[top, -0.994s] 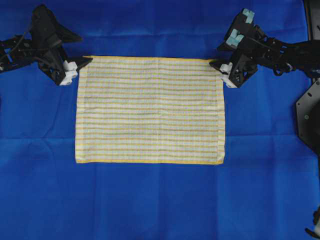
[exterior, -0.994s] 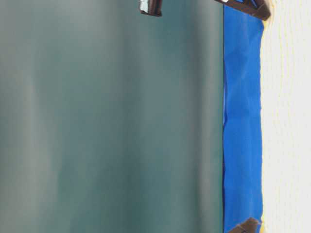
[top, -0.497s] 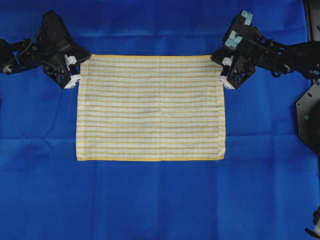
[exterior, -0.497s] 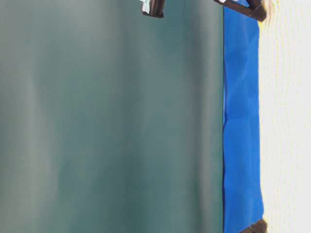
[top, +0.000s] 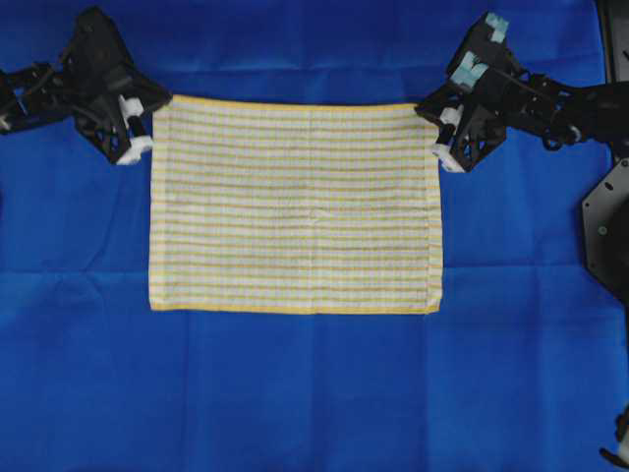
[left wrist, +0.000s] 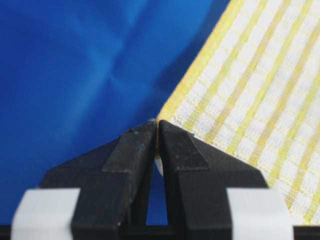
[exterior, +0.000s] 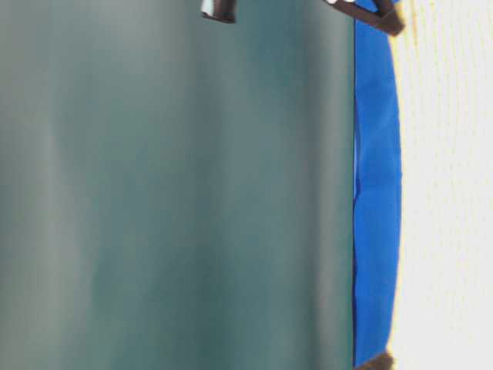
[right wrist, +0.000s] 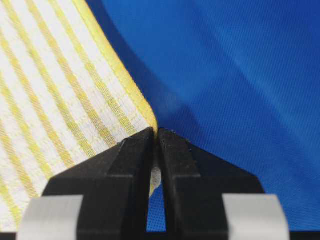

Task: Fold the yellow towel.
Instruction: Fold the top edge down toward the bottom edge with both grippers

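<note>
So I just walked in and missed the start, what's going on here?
A two-armed robot is starting to fold a yellow towel that lies flat on a blue cloth. The left gripper is shut on one far corner of the towel and the right gripper is shut on the other. No fold has been made yet.

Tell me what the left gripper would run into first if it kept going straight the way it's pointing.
The left gripper is shut on a corner of the yellow towel, so the towel itself lies directly ahead. It would push into that cloth first, with the blue cloth underneath.
</note>
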